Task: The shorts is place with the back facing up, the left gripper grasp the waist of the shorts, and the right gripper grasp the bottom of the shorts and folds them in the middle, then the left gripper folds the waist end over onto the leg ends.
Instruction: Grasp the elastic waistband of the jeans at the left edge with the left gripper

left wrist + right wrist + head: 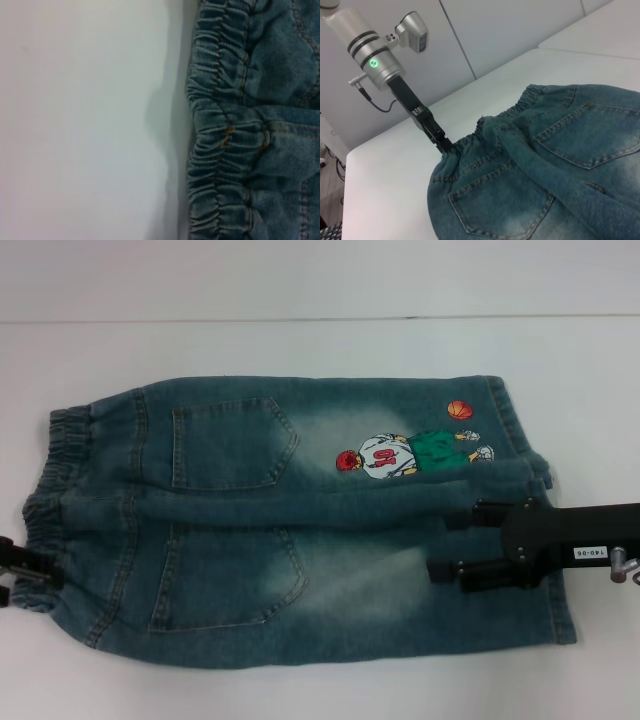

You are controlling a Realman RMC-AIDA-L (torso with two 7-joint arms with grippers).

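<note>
We see the shorts [300,520] lying flat on the white table [300,340], pockets up, so both ends can be reached. Our left gripper [15,575] meets the waist of the shorts [55,510]; whether it has closed we cannot tell. Our right gripper [450,545] hangs with jaws apart over the bottom of the shorts [545,530], ready to pinch a hem.

We see faded blue denim shorts [300,520] of coarse matt cloth, their gathered waist [220,130] ribbed, lying on a smooth white matt table [300,340]; beside the waist, the matt black left gripper [442,145] below brushed silver metal
</note>
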